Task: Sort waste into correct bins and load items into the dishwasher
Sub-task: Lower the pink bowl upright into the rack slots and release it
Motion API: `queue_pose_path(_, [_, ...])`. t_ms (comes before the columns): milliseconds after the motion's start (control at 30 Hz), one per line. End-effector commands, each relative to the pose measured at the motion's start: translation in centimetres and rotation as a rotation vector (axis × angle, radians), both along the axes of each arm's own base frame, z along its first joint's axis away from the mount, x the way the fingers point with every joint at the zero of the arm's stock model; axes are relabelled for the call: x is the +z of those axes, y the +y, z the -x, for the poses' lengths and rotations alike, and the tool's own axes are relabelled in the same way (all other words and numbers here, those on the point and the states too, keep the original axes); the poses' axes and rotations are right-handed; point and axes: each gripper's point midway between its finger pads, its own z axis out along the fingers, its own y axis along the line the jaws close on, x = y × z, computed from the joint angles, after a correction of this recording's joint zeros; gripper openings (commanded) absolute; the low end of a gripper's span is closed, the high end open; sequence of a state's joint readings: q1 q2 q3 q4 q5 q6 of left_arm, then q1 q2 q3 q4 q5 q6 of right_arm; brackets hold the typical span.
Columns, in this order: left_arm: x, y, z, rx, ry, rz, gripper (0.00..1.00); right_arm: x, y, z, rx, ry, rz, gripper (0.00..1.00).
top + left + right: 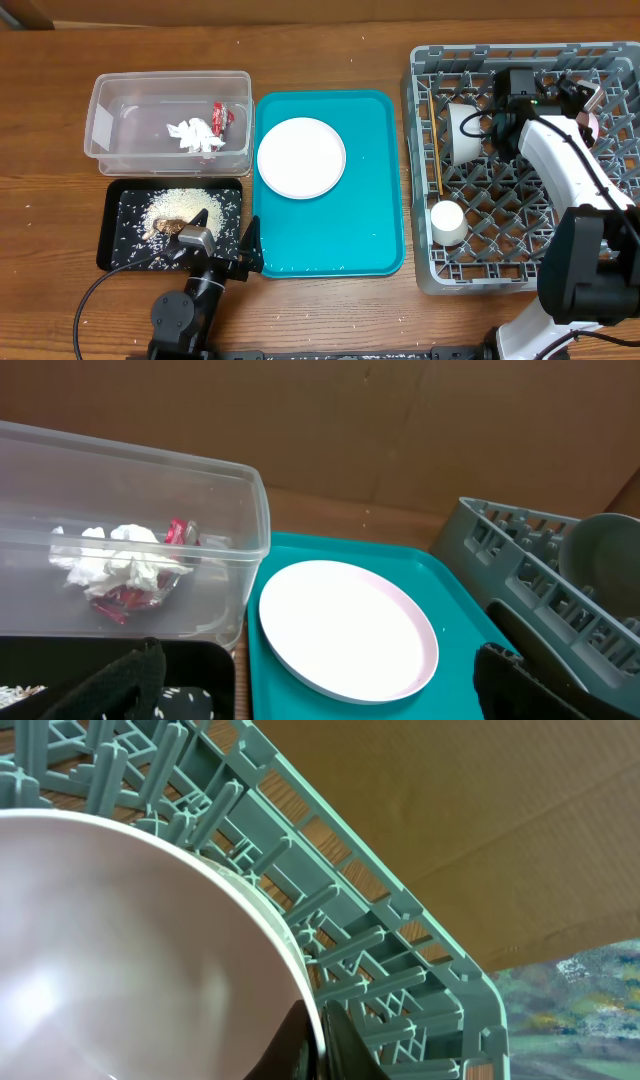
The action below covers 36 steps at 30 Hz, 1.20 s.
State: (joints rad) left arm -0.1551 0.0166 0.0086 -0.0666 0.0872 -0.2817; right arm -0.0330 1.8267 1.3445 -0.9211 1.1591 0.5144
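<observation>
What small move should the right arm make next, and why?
Probably ease the pink bowl down between the pegs: the right gripper holds it inside the dish rack, near a corner, seemingly not yet seated.

**Wood table, cardboard backing**

A brown wooden table with side-to-side grain is filling the overhead view, and soft, even light is falling on it. A plain brown cardboard backdrop is standing behind the table's far edge, with creases and a seam running across it in both wrist views. A blurred, mottled green-blue patch is showing below the cardboard's edge in the right wrist view; too blurred to identify.
</observation>
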Motion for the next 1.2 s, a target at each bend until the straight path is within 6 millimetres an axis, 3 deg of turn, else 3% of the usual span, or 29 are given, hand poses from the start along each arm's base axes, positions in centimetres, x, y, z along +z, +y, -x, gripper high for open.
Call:
queue_pose_path(0, [0.0,-0.1,0.1,-0.009,-0.006,0.005,1.0,2.7,-2.2,0.3,-0.053,-0.014,0.091,0.04])
queue_pose_path(367, [0.0,-0.1,0.1,-0.009,-0.006,0.005,1.0,3.8,-2.6,0.0,-0.047,0.016,0.135,0.04])
queue_pose_path(467, [0.0,-0.1,0.1,-0.009,-0.006,0.005,1.0,2.2,-1.8,-0.4,0.001,0.047,0.043,0.04])
queue_pose_path(800, [0.0,-0.1,0.1,-0.009,-0.006,0.005,1.0,0.3,1.0,-0.7,0.078,0.097,0.016,0.04])
queue_pose_path(1033, [0.0,-0.1,0.1,-0.009,-0.006,0.005,1.0,0.2,4.2,-1.8,0.164,0.105,0.017,0.05])
queue_pose_path(1167, [0.0,-0.1,0.1,-0.009,-0.006,0.005,1.0,1.0,3.9,-1.7,0.153,0.106,0.066,0.04])
